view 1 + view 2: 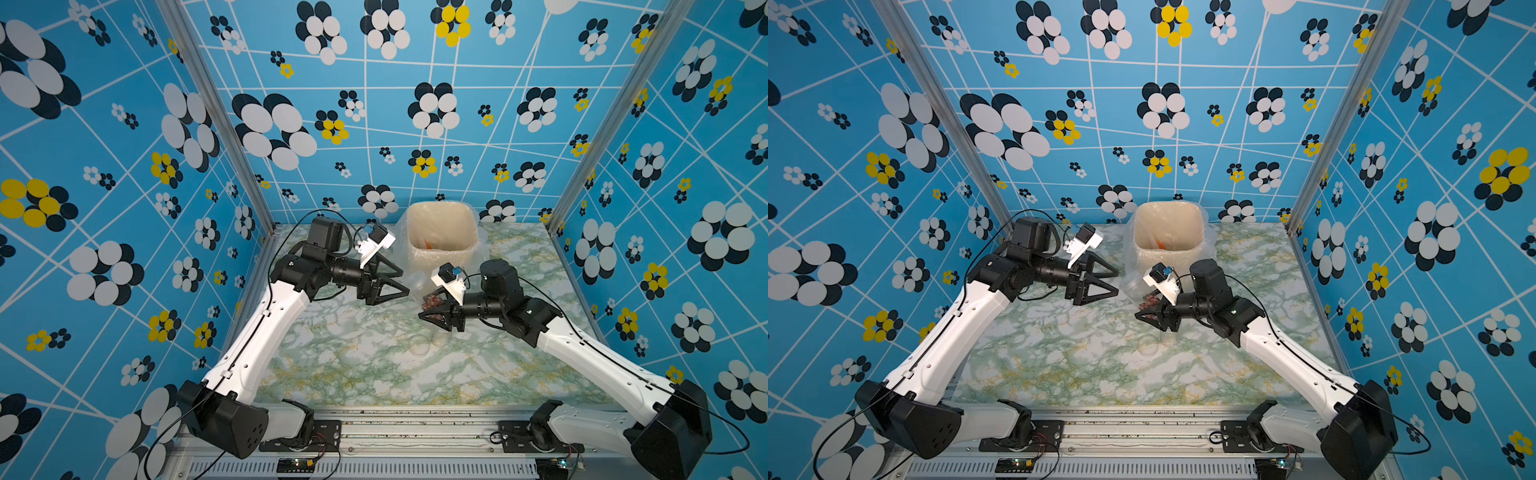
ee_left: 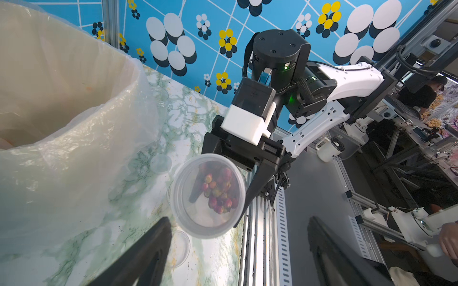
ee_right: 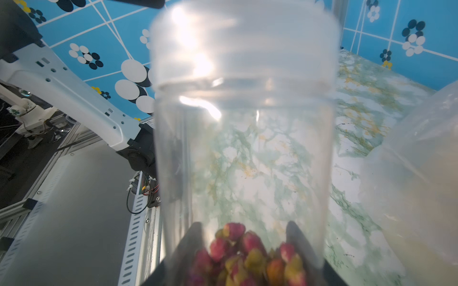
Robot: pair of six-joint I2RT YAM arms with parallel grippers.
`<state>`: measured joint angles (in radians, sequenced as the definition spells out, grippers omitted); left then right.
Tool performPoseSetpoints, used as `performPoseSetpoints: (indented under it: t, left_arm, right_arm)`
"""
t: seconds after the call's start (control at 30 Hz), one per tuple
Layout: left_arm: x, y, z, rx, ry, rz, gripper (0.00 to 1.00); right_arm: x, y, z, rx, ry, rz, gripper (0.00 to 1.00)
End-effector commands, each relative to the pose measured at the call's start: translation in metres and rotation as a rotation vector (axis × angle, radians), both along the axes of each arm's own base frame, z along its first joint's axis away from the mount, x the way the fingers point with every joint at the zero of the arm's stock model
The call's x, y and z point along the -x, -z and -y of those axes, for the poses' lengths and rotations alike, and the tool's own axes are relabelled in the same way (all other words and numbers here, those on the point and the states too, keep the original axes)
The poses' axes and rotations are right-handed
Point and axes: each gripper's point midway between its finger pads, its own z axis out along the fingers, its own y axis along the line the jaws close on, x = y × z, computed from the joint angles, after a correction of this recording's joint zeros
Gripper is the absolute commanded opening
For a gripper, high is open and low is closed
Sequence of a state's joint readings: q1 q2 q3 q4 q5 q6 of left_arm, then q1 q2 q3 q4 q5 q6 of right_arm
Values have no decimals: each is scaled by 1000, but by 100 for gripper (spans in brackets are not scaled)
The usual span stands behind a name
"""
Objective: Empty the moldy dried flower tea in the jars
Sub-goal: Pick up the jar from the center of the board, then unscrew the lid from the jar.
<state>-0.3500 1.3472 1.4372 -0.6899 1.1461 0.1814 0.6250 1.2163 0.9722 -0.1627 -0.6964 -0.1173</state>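
The green-veined marble table (image 1: 353, 365) filled part of my feed, with 1 beige plastic-lined bin (image 1: 440, 220) standing at its back edge. 2 arms reached in from the front rail.

The left gripper (image 1: 405, 281) hung spread wide with nothing between its fingers, near the bin's front corner. The right gripper (image 1: 428, 307) pinched 1 clear jar (image 1: 417, 284) by its base end. The jar was off the table and tilted, just in front of the bin, with its other end aimed toward the left gripper.

The dried flower tea (image 1: 432, 300) was a clump of pink-red buds with yellow-green bases. It was gathered at the gripped end, and the rest of the jar showed clear.

The right wrist view put those buds between 2 dark fingers (image 3: 190, 237). It also showed a wider cloudy band at the jar's far end, and I couldn't tell whether that was a lid.

The left wrist view looked at the jar end-on. It alone showed a second jar (image 2: 161, 96), clear throughout, near the wall past the bin's liner. That made 2 jars.

2 clear round lids (image 2: 182, 247) lay flat on the table. In both top views they were only faint rings near the right gripper.
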Motion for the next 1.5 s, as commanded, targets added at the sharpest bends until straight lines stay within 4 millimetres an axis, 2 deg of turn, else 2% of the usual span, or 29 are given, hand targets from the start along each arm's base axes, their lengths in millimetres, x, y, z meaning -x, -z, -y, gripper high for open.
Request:
performPoseSetpoints:
  t: [0.0,0.17,0.5,0.8,1.07,1.23,1.47]
  left_arm:
    - [-2,11,2,-38,4,-10,88]
    - [-4,22,9,-97,4,-27,84]
    - [-8,15,15,-65,11,-51,66]
    - [-5,20,22,-88,30,-65,69]
    - [-9,21,22,-104,-1,-73,40]
    - [-20,17,24,-94,-80,-92,30]
    - [-39,15,27,-120,-280,-128,24]
  right_arm:
    - [9,-9,-3,-20,-65,-13,14]
    - [11,-10,-4,-30,-76,-20,14]
    - [13,-6,-4,-21,-83,-24,13]
    - [12,-7,-3,-21,-83,-21,13]
    - [11,-4,-1,-7,-67,-20,13]
    - [-4,-2,4,25,23,4,10]
    - [-53,-7,27,9,355,88,6]
